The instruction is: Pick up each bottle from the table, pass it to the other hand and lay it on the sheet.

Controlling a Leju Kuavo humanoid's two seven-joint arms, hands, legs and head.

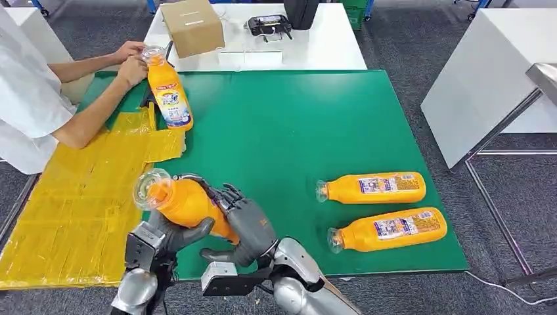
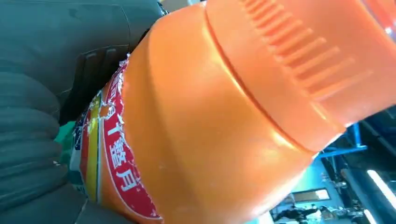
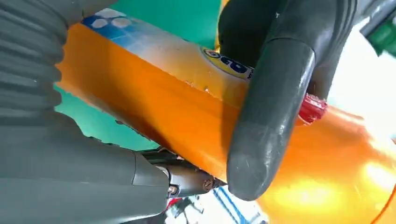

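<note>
Four orange bottles total: two lying side by side on the green table (image 1: 276,131), the farther bottle (image 1: 372,188) and the nearer bottle (image 1: 389,229); one standing bottle (image 1: 169,92) under a person's hands (image 1: 131,62) by the yellow sheet (image 1: 72,203); and the held bottle (image 1: 184,202), tilted up. Both the left robot hand (image 1: 172,235) and right robot hand (image 1: 246,222) wrap around it.

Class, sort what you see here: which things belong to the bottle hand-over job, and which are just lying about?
Part of the job:
- held orange bottle, in left hand and right hand
- two orange bottles lying on the green mat
- yellow sheet
- bottle a person holds at the sheet's far end

Lying about:
- cardboard box
- black device
</note>
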